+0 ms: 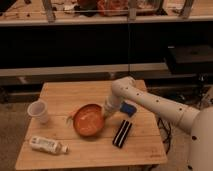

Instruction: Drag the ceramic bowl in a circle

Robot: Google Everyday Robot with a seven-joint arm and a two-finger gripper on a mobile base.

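The claw is down at the right rim of the ceramic bowl, at the end of a white arm that reaches in from the right. Whether the claw is spread or pinching the rim cannot be told from this view; it seems to touch the bowl's edge, though the contact itself is hard to make out.

The bowl is tilted over the wooden desk, immediately left of the claw, near the middle of the desk top. Further left of the claw, beyond the bowl, a white plastic cup stands upright, apart from the bowl. Below and well left of the claw, a white bottle lies on its side near the front edge. Just right of the claw is a small blue object, and below-right of it lies a dark striped packet.
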